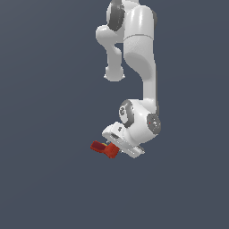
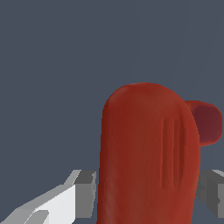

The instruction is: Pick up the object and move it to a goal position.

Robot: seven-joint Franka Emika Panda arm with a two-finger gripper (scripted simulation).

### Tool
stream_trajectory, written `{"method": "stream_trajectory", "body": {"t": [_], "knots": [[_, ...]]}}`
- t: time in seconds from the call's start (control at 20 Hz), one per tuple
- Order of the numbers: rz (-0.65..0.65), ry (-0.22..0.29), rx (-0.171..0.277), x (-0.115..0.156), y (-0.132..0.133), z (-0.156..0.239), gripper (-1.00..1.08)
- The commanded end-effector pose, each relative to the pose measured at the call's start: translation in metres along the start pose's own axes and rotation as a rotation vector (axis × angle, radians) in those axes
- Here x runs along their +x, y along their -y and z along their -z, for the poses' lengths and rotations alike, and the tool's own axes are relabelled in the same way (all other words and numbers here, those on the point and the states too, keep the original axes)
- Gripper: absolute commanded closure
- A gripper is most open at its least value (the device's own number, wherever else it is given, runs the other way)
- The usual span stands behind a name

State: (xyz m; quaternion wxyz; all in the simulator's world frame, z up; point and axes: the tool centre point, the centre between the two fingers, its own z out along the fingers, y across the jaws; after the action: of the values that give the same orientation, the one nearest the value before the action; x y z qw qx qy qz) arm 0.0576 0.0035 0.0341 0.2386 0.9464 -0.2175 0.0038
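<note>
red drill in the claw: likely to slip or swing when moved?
Drill looks rigid and smooth, so some slip is possible. Its L shape juts out past the claw in the exterior view, so it might pivot. Fingers flank the body on both sides.

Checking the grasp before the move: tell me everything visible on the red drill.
The red drill is a small red-orange L-shaped toy, matte like plastic. In the exterior view it sticks out sideways from the white gripper, toward that view's left. The wrist view shows a rounded body with shallow grooves and a darker red stub behind, sitting between two grey fingers, one on each side. Contact looks likely. A small yellow patch shows in the exterior view.
</note>
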Motion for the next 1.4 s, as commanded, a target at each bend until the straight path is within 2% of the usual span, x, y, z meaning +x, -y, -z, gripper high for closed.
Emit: {"method": "stream_trajectory", "body": {"t": [0.0, 0.4, 0.65, 0.9, 1.35], "knots": [[0.001, 0.002, -0.002, -0.001, 0.000, -0.003, 1.08], [0.000, -0.001, 0.000, 0.001, -0.002, 0.002, 1.08], [0.000, 0.000, 0.001, 0.009, -0.016, 0.017, 1.08], [0.000, 0.001, 0.001, 0.024, -0.045, 0.047, 1.08], [0.000, 0.003, 0.001, 0.060, -0.112, 0.118, 1.08]]}}
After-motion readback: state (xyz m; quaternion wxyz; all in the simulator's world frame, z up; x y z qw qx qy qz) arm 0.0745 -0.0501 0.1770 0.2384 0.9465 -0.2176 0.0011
